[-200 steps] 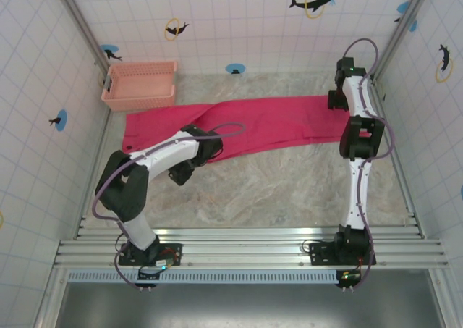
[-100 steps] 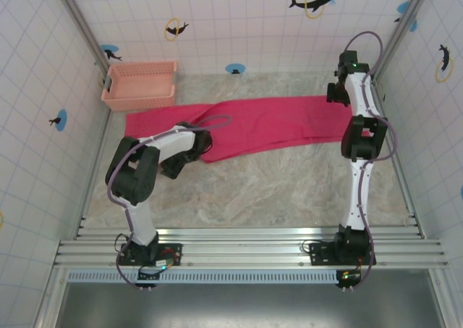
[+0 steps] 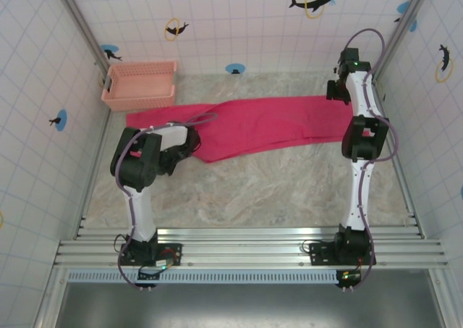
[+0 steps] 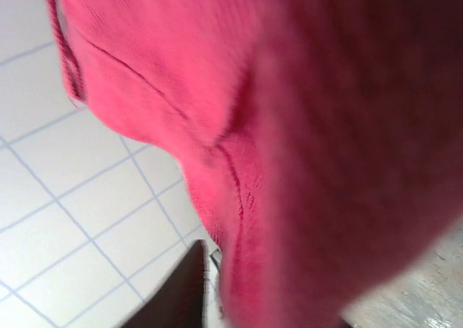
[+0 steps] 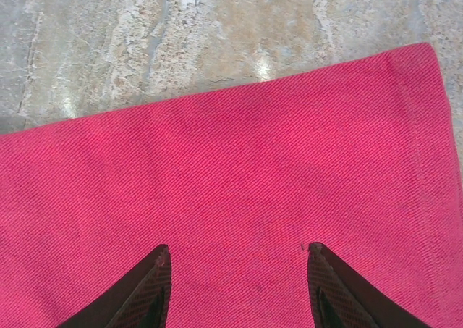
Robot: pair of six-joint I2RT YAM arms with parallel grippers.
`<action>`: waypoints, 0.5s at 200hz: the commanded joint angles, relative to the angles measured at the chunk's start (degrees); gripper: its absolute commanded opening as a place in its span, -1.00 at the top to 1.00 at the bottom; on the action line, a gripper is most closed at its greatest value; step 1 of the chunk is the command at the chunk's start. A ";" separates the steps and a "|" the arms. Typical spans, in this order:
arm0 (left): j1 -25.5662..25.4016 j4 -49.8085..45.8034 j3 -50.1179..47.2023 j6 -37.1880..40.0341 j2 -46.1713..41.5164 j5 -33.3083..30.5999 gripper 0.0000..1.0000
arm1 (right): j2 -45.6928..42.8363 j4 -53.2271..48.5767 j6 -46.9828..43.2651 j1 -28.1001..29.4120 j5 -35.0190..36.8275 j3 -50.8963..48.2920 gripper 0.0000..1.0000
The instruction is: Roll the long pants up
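The long pants (image 3: 260, 122) lie stretched left to right across the marble tabletop, bright pink-red. My left gripper (image 3: 189, 141) sits at their near edge, left of the middle. In the left wrist view the pants (image 4: 304, 125) bunch up blurred against the lens, pressed beside one dark finger (image 4: 181, 292); the other finger is hidden behind the cloth. My right gripper (image 3: 335, 93) hovers over the pants' right end. Its jaws stand open (image 5: 235, 259) above flat cloth (image 5: 217, 176), with the hem (image 5: 427, 161) at the right and nothing between the fingertips.
A pale salmon lattice basket (image 3: 139, 84) stands in the back left corner, just behind the pants' left end. Tiled walls close in the left, back and right sides. Bare marble (image 3: 260, 190) stretches between the pants and the arm bases.
My left arm folded back, carrying its gripper leftward along the pants' near edge, and the jaws closed on the cloth. The right gripper crept slightly farther back.
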 commanded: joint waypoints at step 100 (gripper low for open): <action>6.65 -7.22 23.05 10.75 -4.92 -5.88 1.00 | -10.39 1.15 -1.90 -1.09 0.92 -9.88 -0.04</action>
